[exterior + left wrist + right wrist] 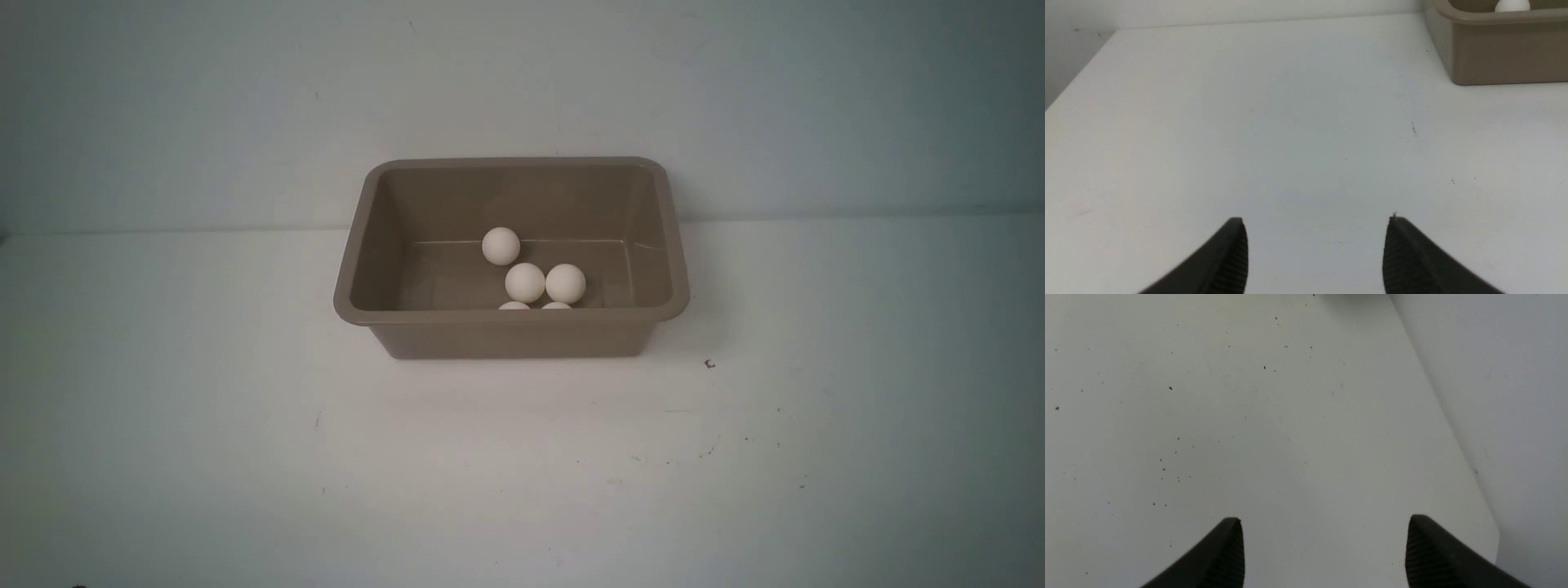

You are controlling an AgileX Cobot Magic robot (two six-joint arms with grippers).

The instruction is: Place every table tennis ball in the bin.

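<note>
**Five balls in the bin, both my hands empty**

Only the front view looks down into the bin (510,257). There I count three whole balls: one (500,246) towards the far wall, and a touching pair nearer me, one (525,282) and the other (565,283). Just behind the bin's near rim, two more show only their tops, one (513,305) and the next (556,305). No ball lies on the worktop (245,425) around the bin.

That view shows neither of my hands. My left wrist view does show my left hand (1316,222): its two dark ribbed fingers (1229,257) stand apart with nothing between them, well short of the bin's near corner. One ball top peeks over the rim there.

My right wrist view shows no bin at all. My right hand (1325,522) is spread, fingers (1429,551) parted and empty, over bare speckled worktop close to where its edge meets the wall (1515,396).

The bin sits against the back wall; the worktop on every other side of it is open.
</note>
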